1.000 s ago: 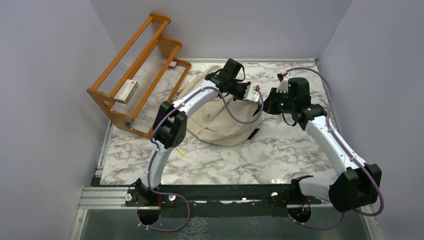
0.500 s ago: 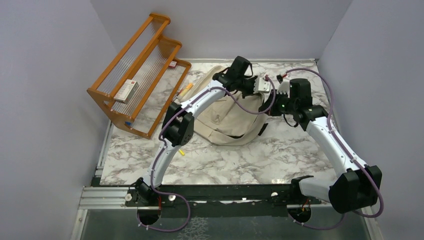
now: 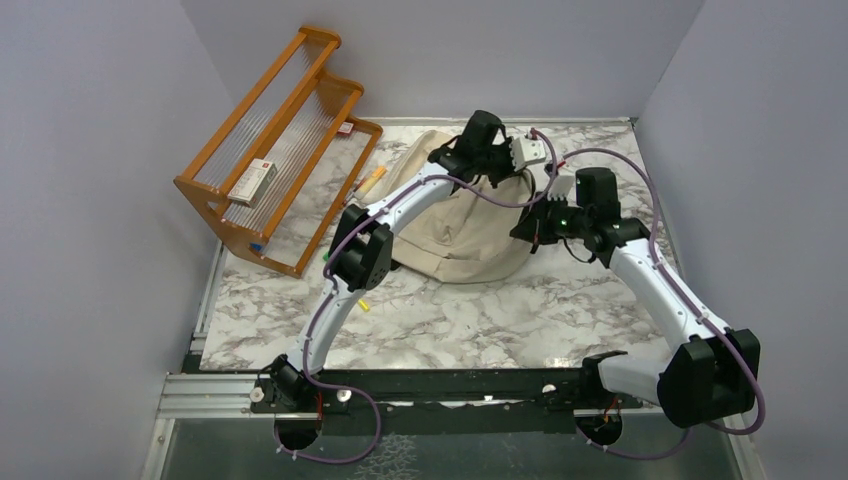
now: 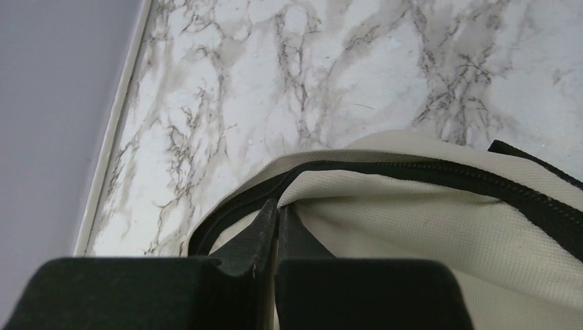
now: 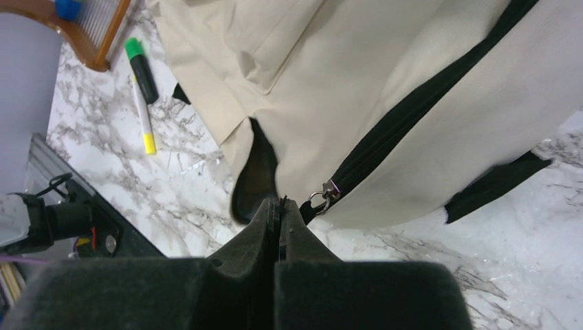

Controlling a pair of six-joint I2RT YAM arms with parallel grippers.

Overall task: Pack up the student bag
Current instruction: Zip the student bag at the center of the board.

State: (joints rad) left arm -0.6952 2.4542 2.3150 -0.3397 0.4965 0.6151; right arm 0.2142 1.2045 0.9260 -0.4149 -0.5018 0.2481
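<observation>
1. The student bag (image 3: 455, 230) is found slumped at the back middle of the marble table (image 3: 560, 300), between the two arms. Its cream canvas is bunched, and its black zipper (image 5: 412, 110) looks closed along the stretch that shows.
2. At the far edge of the bag, the left gripper (image 4: 277, 207) is seen with its fingers pressed together on the canvas lip right where the zipper line bends. The fabric is judged to be pinned there so the bag is braced while the zip is worked.
3. On the near right flank, the right gripper (image 5: 280, 203) is closed tight too, and the little black tab of the zipper pull (image 5: 323, 196) appears to be pinched between its tips. The contact is small and partly hidden, so that much is offered as a reading only.
4. One end anchored, the slider taken at the other: the arrangement is judged to be for opening the bag, and nothing can be seen packed yet.
5. Things to be packed are left waiting on the marble. A green-capped marker (image 5: 141, 65) and a yellow highlighter (image 5: 146, 127) lie just beside the bag's near left corner.
6. Further out, a wooden rack (image 3: 270, 150) stands at the back left, with a small box (image 3: 252, 180) resting on its slats.
</observation>
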